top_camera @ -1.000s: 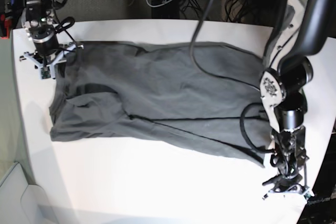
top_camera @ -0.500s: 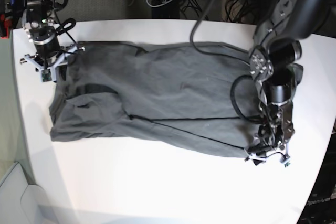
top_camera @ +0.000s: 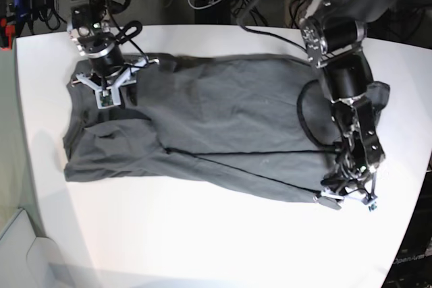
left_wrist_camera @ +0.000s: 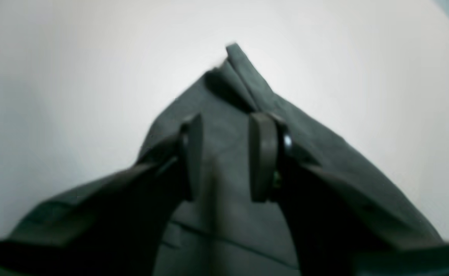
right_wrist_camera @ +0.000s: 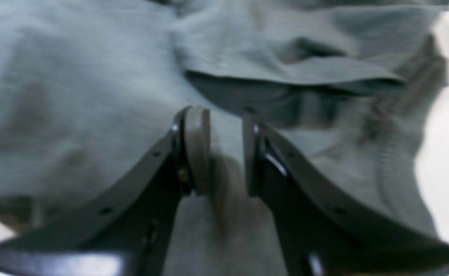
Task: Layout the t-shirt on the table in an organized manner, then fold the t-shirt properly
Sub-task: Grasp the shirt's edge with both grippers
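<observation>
Lying flat, t-shirt point(top_camera: 202, 126) on table point(top_camera: 202, 234), both jaws parted over cloth, gripping nothing

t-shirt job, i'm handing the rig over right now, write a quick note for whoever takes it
Left pincer: jaws apart over the t-shirt at its near corner; nothing gripped.
Right pincer: jaws apart above bunched cloth at the shirt's other end; nothing gripped.
Shirt: spread across the white table, mostly flat, rumpled under the right pincer, a long crease across the middle.
Done: rough layout.
Left: smooth the rumpled end, square the corners, then do all the folds.
</observation>
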